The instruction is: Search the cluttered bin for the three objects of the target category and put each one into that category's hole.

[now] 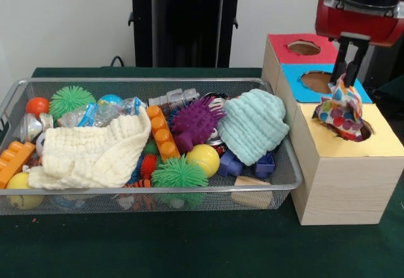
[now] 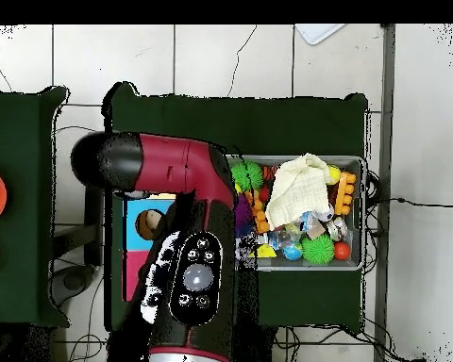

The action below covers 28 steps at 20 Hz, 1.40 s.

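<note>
Front view shows the gripper (image 1: 349, 74) pinching the dotted cloth (image 1: 341, 110) from above, hanging straight over the yellow box's hole (image 1: 361, 132), partly tucked in.

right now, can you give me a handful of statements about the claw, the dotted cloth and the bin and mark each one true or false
1. The claw holds a dotted cloth over the yellow-topped box's hole. True.
2. The mint knit cloth lies on the blue-topped box. False: it lies in the bin.
3. The cream knit cloth is in the bin. True.
4. The red-topped box stands nearest the front camera. False: the yellow-topped box does.
5. The purple spiky ball sits in the bin. True.
</note>
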### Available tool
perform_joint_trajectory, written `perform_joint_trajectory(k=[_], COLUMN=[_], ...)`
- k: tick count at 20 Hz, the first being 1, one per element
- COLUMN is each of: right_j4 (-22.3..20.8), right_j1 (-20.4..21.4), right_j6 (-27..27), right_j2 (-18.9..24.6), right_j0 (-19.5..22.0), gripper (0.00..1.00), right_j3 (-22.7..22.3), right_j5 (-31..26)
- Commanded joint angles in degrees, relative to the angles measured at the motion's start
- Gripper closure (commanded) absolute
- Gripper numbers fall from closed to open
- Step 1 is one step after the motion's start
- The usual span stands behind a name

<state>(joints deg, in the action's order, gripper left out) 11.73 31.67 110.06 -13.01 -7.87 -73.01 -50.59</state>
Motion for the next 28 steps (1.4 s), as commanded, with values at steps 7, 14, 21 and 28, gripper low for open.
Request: perform_joint_trajectory(k=[7,14,21,28], right_j4=[-1.26,-0.84,0.98,2.56], right_j1=[-6.51,-10.32,-11.90,-12.35], right_j6=[5.93,5.49,10.02,13.20], right_j2=[4.83,6.18,5.38,4.67], right_j0=[3.05,3.52,0.75,-0.74], gripper=[1.00,1.00,1.00,1.00], right_j3=[-3.04,0.70,5.21,7.92], right_j5=[4.93,6.95,2.77,-0.33])
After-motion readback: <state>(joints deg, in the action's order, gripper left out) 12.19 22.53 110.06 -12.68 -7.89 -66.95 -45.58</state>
